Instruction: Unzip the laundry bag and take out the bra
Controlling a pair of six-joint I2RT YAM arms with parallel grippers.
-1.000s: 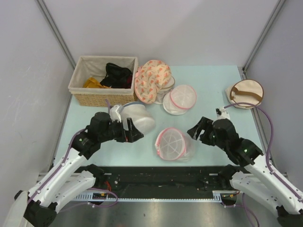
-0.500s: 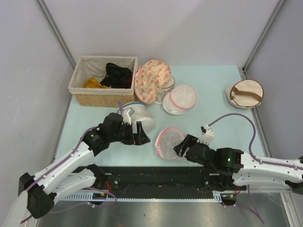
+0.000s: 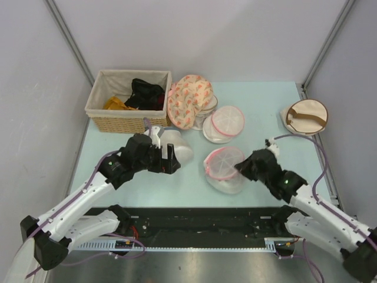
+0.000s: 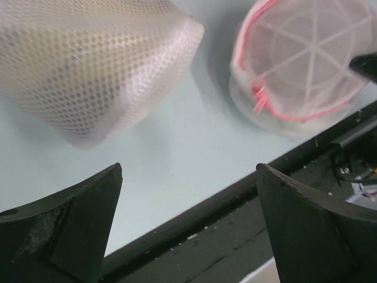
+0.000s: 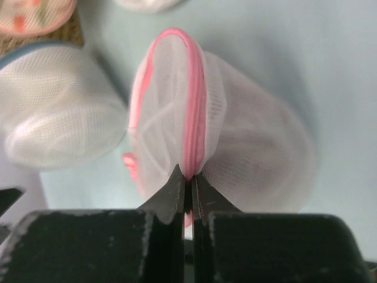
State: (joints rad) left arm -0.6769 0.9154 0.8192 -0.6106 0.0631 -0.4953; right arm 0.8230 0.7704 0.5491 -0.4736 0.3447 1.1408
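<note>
At table's [image 3: 265, 118] near edge, right gripper [image 5: 188, 177] pinches laundry bag [image 5: 247, 147]; left gripper [image 4: 188, 171] gapes empty.

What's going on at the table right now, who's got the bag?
The right gripper is pinched shut on the pink zipper band of the laundry bag, holding it tipped up on edge on the table. The left gripper is open and holds nothing, hovering beside the larger white mesh cylinder. I see no opening in the zipper yet, and no bra shows through the mesh.
</note>
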